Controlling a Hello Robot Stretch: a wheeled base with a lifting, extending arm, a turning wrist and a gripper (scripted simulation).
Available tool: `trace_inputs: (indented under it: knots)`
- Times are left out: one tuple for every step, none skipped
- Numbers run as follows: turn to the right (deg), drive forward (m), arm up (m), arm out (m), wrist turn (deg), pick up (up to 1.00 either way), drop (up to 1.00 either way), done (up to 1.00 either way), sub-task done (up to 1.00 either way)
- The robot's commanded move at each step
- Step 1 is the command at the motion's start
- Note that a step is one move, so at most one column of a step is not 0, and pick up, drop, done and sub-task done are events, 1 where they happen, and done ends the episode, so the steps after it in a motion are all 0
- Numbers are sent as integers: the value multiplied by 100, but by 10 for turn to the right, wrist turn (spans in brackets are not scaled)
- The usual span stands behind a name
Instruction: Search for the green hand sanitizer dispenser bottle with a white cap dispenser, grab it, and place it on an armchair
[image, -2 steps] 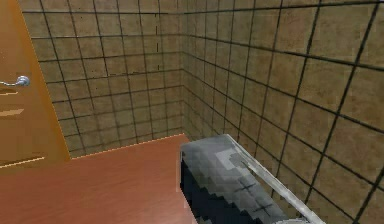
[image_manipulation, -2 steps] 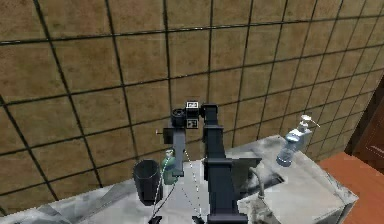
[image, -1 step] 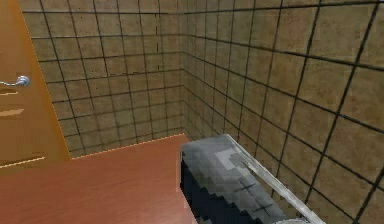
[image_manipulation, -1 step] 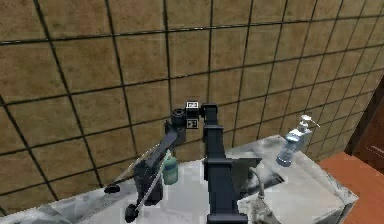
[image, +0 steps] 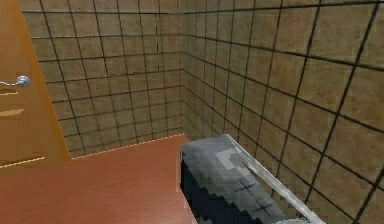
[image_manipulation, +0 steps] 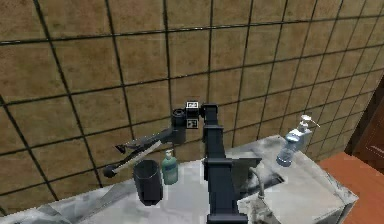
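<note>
Brown tiled walls (image: 250, 70) met in a corner at about 12 o'clock of the forward view. Orange wooden door (image: 25, 100) at 9 o'clock, silver handle (image: 20, 81) on it. Reddish wood floor (image: 100, 185) ran from 6 to 8 o'clock. Grey marbled tabletop (image: 225, 185) showed end-on at 5 o'clock, against the wall at that view's right

Arm side view: tabletop (image_manipulation: 310, 185) ran along the bottom, backed by tile. Arm (image_manipulation: 215, 160) stood up from 6 o'clock, with two white marker squares (image_manipulation: 190, 105) at its far end near centre. Claw (image_manipulation: 113, 162) pointed from there toward 8 o'clock, thin fingers (image_manipulation: 140, 150) slanting down above the tabletop. Couldn't tell whether the claw was spread or pressed together, nor whether it held anything

Green bottle (image_manipulation: 170, 170) with a white cap stood upright on the tabletop at 7 o'clock of centre, just at 9 o'clock of the arm and under the fingers as seen. Dark cup (image_manipulation: 148, 183) sat just beside it at its 8 o'clock; touching or apart, couldn't tell. Clear bluish pump bottle (image_manipulation: 292, 142) stood at 4 o'clock, past the arm, well apart from the green bottle. Door edge (image_manipulation: 375, 125) at 3 o'clock, with a strip of floor (image_manipulation: 360, 175) below it
</note>
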Motion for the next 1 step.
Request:
trace_inputs:
  knots:
    - [0, 0, 0, 0, 450, 0, 0, 0, 0]
